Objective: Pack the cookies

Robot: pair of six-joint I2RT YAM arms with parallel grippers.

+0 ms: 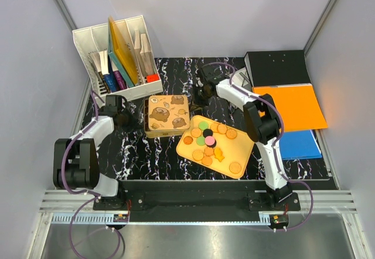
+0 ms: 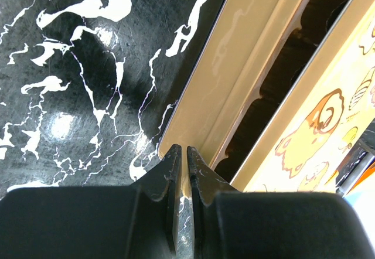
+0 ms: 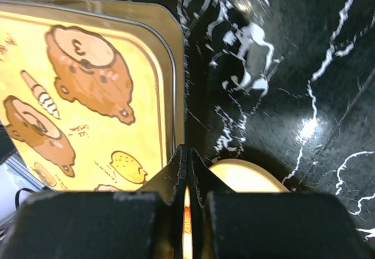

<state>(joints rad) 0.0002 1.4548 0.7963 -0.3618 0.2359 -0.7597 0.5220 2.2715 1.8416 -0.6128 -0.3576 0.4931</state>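
Left gripper (image 2: 180, 153), nearly closed, and right gripper (image 3: 186, 153), closed, reach low flanking the tin (image 1: 167, 115).

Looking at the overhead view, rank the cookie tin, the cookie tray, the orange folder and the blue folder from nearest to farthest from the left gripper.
From the left gripper:
1. cookie tin, right beside it, mid-table.
2. cookie tray, just past the tin, nearer the arm bases.
3. orange folder, at the far right edge.
4. blue folder, far right too, below the orange one.
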